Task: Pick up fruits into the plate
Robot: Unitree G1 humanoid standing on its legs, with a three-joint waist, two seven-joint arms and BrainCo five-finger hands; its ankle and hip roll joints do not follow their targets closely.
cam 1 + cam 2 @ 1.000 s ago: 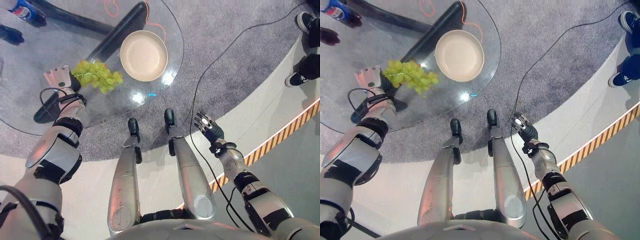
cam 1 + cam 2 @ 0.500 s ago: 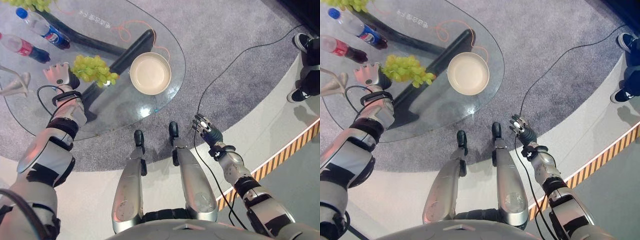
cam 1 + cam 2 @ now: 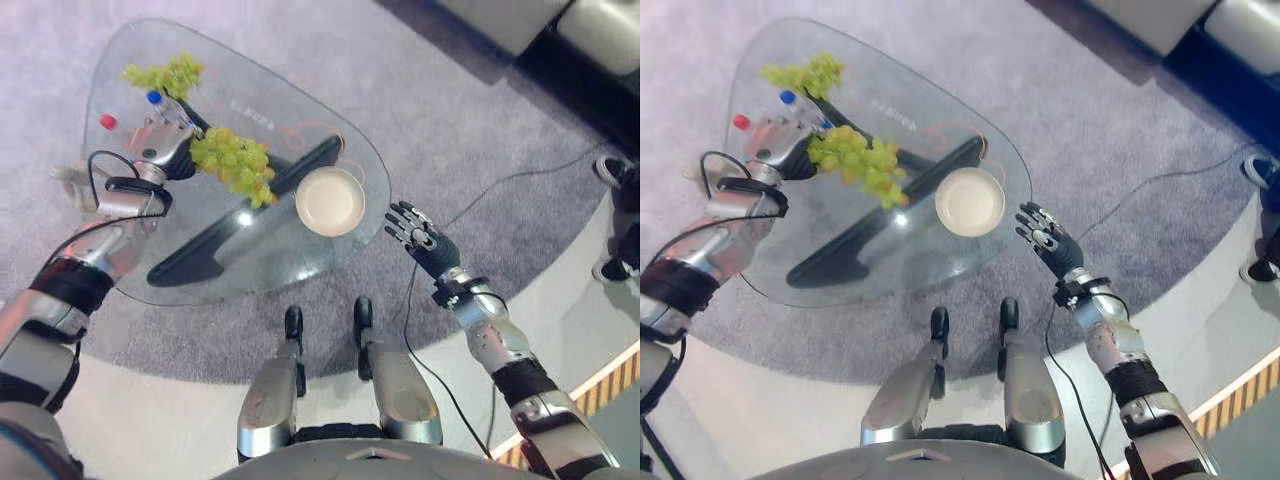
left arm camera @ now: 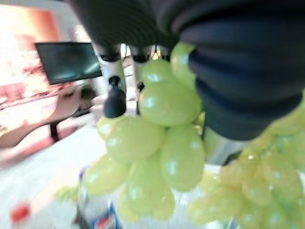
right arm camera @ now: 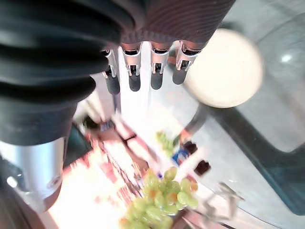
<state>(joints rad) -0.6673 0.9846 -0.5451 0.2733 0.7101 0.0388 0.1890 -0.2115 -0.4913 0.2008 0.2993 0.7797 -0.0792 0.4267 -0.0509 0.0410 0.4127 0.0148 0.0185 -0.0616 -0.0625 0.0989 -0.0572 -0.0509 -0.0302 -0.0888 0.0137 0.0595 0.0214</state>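
Observation:
A bunch of green grapes hangs over the glass table, with my left hand shut on its top. In the left wrist view the grapes sit against the palm, and a dark fingertip curls beside them. The cream plate stands empty to the bunch's right, near the table's right edge. A second grape bunch lies at the table's far left end. My right hand hovers open just off the table's edge beside the plate.
Two capped bottles stand behind my left hand. A dark bar of the table base shows through the glass. A person's shoes are on the carpet at the far right. A pale sofa fills the top right corner.
The camera has tilted up and the table looks farther off. My left hand has raised the grapes off the glass. My right hand has risen from low beside the legs to the table's edge.

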